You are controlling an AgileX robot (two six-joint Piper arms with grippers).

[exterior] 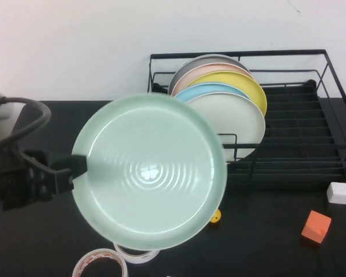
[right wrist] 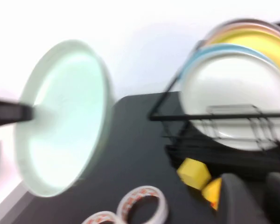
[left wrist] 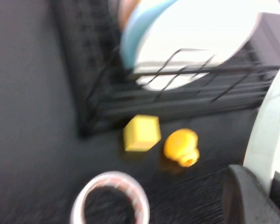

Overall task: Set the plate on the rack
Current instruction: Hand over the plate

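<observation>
One mint plate [exterior: 150, 173] hangs above the desk [exterior: 277, 254], left of the rack [exterior: 311, 138], the left gripper [exterior: 75, 167] pinching its rim. Right gripper [right wrist: 256, 196] hovers near the rack's front; I cannot tell about its fingers.

Plate [exterior: 150, 170] centre frame, held up off the table [exterior: 265, 248] at its left edge by left gripper [exterior: 75, 167], rack [exterior: 311, 115] upper right behind it. Stacked plates [exterior: 230, 109] stand in rack's left part. Tape rolls [exterior: 101, 264] bottom centre-left. Two blocks [exterior: 326, 210] lower right. Right gripper [right wrist: 252, 196] seems near the rack's front, blurred.
</observation>
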